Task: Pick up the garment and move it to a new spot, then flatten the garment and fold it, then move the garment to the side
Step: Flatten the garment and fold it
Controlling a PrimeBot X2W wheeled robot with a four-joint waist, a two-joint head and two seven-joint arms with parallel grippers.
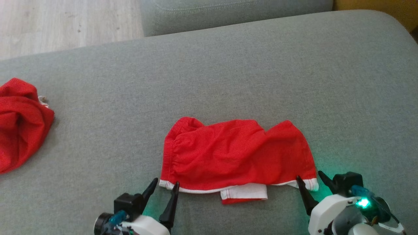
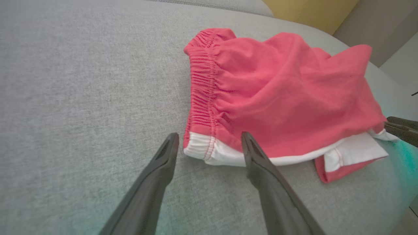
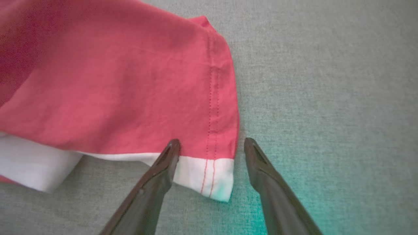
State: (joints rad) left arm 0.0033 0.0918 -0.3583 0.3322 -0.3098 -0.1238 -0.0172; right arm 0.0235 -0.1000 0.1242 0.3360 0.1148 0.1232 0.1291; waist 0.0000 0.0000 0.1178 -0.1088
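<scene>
Our left claw stands open, its two long dark tapered fingers spread wide and holding nothing. Between their tips lies the near left corner of the garment, a pair of red shorts in soft, faintly creased woven cloth. In the left wrist view one fingertip overlaps the white band along the hem, while the other sits over bare upholstery just beside that corner; we cannot tell whether either one touches.

Our right claw is spread just as wide and is empty too. It straddles the opposite near corner: one finger sits over the cloth where red meets white, and the other is over the grey surface just off the stitched side seam. A green light glows on its pale wrist housing and tints the fabric below.

Beyond the left claw's fingers runs the gathered, ribbed elastic waistband — puckered in close ridges. Between the two claws a white flap with red stitching pokes out from under the hem.

All of it rests on a grey sofa cushion of fine, felt-like weave. Well off to the left claw's outer side lies a second red cloth, bunched in a heap — beyond it is pale wooden floor.
</scene>
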